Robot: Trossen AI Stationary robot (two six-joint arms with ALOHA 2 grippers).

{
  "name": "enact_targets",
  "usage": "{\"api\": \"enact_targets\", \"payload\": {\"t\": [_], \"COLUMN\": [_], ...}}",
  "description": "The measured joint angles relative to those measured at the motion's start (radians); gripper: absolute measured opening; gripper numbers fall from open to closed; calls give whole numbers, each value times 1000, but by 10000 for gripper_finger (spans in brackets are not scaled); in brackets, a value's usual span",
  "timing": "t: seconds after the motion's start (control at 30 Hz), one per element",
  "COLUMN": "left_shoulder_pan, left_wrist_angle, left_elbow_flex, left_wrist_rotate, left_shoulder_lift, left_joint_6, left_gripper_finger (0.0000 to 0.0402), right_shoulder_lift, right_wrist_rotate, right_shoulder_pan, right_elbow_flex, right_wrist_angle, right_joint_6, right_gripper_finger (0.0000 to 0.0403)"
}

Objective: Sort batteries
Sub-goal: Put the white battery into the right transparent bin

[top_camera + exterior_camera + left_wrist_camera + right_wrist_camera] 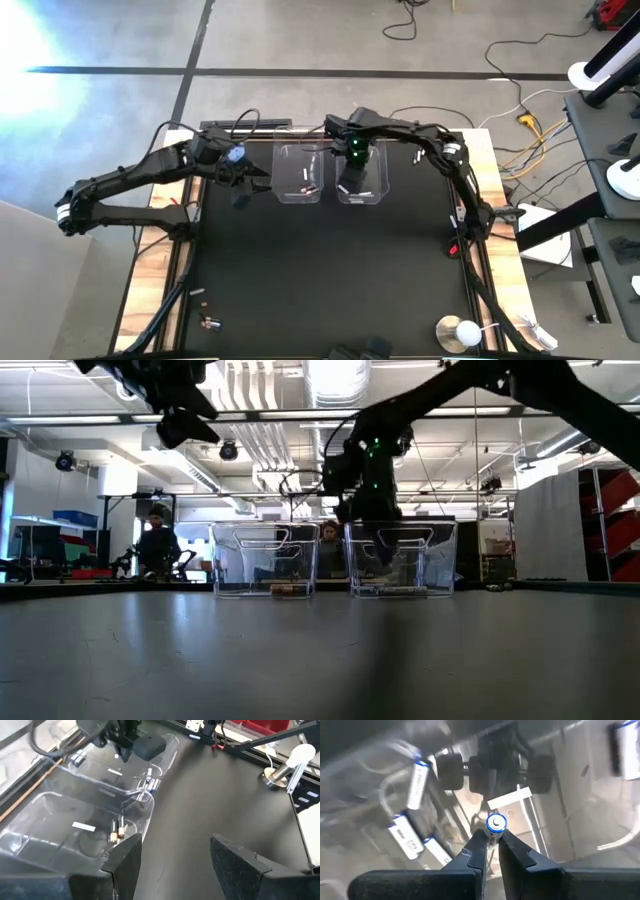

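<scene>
Two clear bins stand side by side at the table's far middle. The left bin (298, 175) holds dark, copper-tipped batteries (116, 830). Silver-white batteries (405, 837) lie in the right bin (364, 185). My right gripper (491, 837) hangs over the right bin (400, 560), pointing down, shut on a silver-white battery (495, 825). My left gripper (175, 855) is open and holds nothing; it is raised just left of the left bin (240, 190). A few loose batteries (205, 320) lie near the table's near left corner. My right gripper pinches the silver-white battery between its two fingertips (477, 847), coming from above and pointing down. The battery stands roughly along the fingers, its round end cap (496, 823) turned up toward the wrist. It is lifted clear, above the right bin's floor.
A small lamp with a round white bulb and a metal base (458, 333) sits at the table's near right corner. The black mat (330, 270) between the bins and the near edge is bare apart from the loose batteries. People sit in the room beyond the bins (158, 540).
</scene>
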Motion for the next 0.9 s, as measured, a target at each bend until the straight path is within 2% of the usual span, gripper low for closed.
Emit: {"api": "enact_targets", "payload": {"t": [0.13,0.47,0.77,0.9], "left_shoulder_pan": [0,0,0,0], "left_wrist_angle": [-8,-9,-9,-9], "left_elbow_flex": [-1,-1,-2,-2], "left_wrist_rotate": [-33,-34,-42,-43], "left_shoulder_lift": [-36,-59,-59,-59], "left_joint_6": [-13,-16,-16,-16], "left_gripper_finger": [213,213,213,213], "right_shoulder_lift": [40,84,72,6], "right_wrist_rotate": [8,43,44,48], "right_shoulder_pan": [-5,-29,-26,-12], "right_elbow_flex": [-3,-4,-3,2], "right_wrist_angle": [13,19,10,2], "right_joint_6": [-36,-42,-32,-17], "right_gripper_finger": [24,28,113,152]}}
